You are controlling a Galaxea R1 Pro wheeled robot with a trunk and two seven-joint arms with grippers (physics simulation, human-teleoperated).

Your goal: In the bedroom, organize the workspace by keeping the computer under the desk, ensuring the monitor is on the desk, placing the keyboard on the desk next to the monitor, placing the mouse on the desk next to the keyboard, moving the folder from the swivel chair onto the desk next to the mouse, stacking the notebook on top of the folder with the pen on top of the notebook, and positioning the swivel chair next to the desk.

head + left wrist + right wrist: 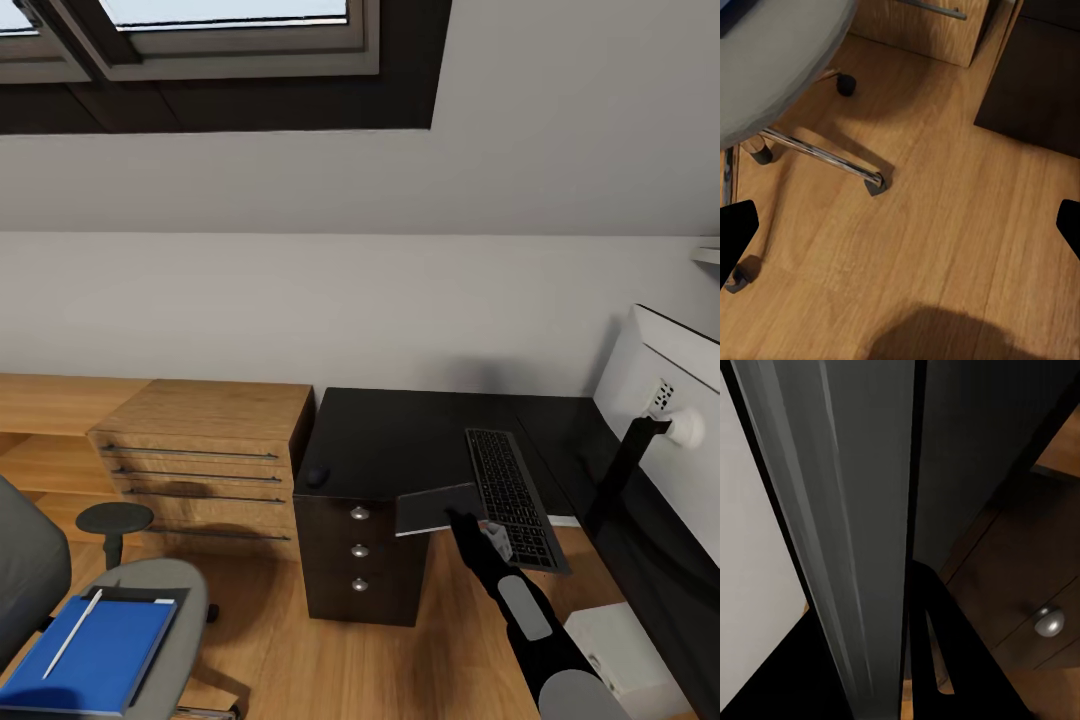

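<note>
Left gripper (900, 225) spread wide over bare wooden floor (945, 247), fingertips (735, 229) dark at either edge of the left wrist view, grasping nothing. Near it, chrome base and casters of the swivel chair (772, 60). In the head view, at far left, the same chair's grey seat (150, 590) carrying a blue notebook (100, 655) atop a dark folder (150, 598), with a white pen (72, 632) lying across the notebook. Further right, a wooden dresser (205, 450), then the black desk (400, 430) with its drawer unit; small dark mouse (318, 476) near the desk's left front corner. Right gripper (478, 528) clamped on the keyboard (512, 495), lifted and tilted over the desk's front edge. At far right, white monitor (665, 370), seen from its back, on the desk.
</note>
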